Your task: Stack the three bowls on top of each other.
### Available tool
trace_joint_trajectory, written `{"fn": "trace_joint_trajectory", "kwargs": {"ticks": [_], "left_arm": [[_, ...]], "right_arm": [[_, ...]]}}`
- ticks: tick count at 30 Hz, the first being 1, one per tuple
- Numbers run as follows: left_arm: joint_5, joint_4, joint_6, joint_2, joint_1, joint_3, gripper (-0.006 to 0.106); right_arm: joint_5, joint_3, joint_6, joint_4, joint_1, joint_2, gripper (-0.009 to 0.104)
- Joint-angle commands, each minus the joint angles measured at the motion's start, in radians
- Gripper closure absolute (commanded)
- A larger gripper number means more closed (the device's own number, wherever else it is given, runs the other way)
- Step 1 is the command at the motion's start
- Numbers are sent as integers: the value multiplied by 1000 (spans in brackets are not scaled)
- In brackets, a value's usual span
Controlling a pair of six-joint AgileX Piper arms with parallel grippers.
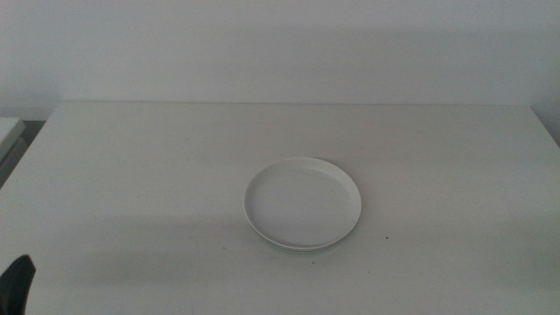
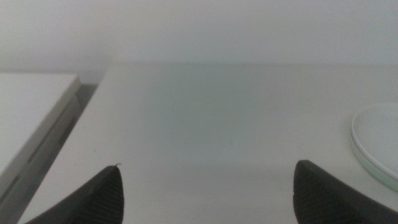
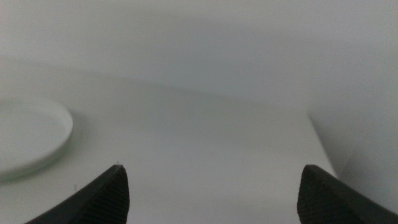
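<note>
A white bowl (image 1: 302, 202) sits at the middle of the table, and a second rim peeks out under its near edge. In the left wrist view the white bowl (image 2: 380, 134) rests on a pale green rim (image 2: 372, 167). I cannot tell how many bowls lie in this pile. My left gripper (image 2: 208, 165) is open and empty near the table's front left corner, where its dark tip (image 1: 17, 278) shows in the middle view. My right gripper (image 3: 212, 167) is open and empty to the right of the bowl (image 3: 28, 140), outside the middle view.
The white table (image 1: 131, 175) ends at a pale wall behind. A lower white surface (image 2: 28, 118) adjoins the table's left edge. The table's right edge (image 3: 320, 146) shows in the right wrist view.
</note>
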Motion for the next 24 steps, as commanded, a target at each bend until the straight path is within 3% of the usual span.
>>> {"fn": "trace_joint_trajectory", "kwargs": {"ticks": [1,5,7,14,21,24], "left_arm": [[-61,6,1,-83,-2,59,7],[-74,6,1,-127,1,126,7],[-87,6,1,-127,1,143,7],[-111,14,1,-127,1,164,7],[-118,14,1,-127,1,164,7],[-118,14,1,-127,1,164,7]], "right_arm": [[-23,85,-6,-10,-4,-65,8],[-6,152,-6,-23,-6,-134,8],[75,152,-6,-44,-10,-134,8],[-59,152,-6,-45,-12,-134,8],[-54,152,-6,-45,-12,-134,8],[-55,152,-6,-12,-12,-134,8]]}}
